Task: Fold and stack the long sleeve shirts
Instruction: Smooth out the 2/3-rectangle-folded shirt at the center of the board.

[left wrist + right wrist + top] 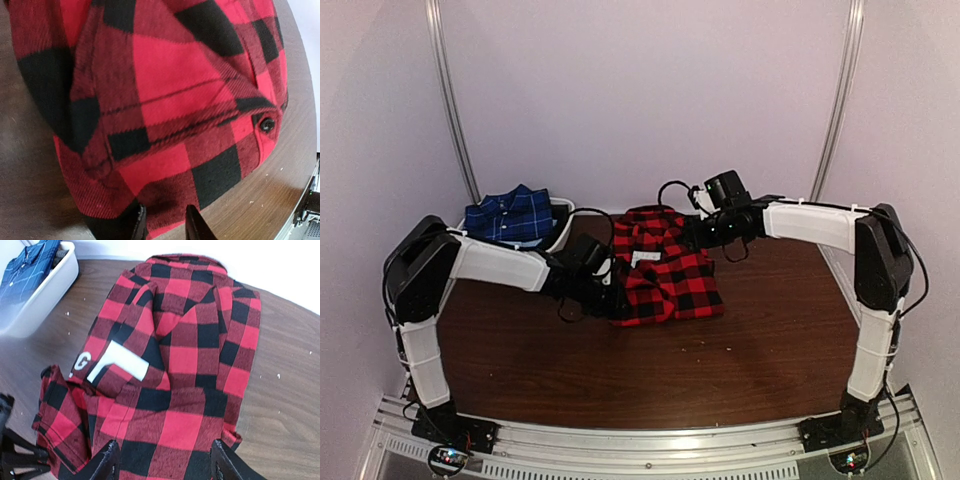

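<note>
Though it lies roughly folded near the middle of the table, the red shirt is bunched and rumpled along its left edge, with white letters showing on an upper fold and a black button on a cuff. The left gripper sits at that left edge, jaws narrowly apart with the hem in the gap; whether they pinch the cloth I cannot tell. The right gripper hangs over the shirt's far right end, jaws spread wide and holding nothing. Well apart from both, the navy shirt lies heaped in a white bin at the back left of the table.
</note>
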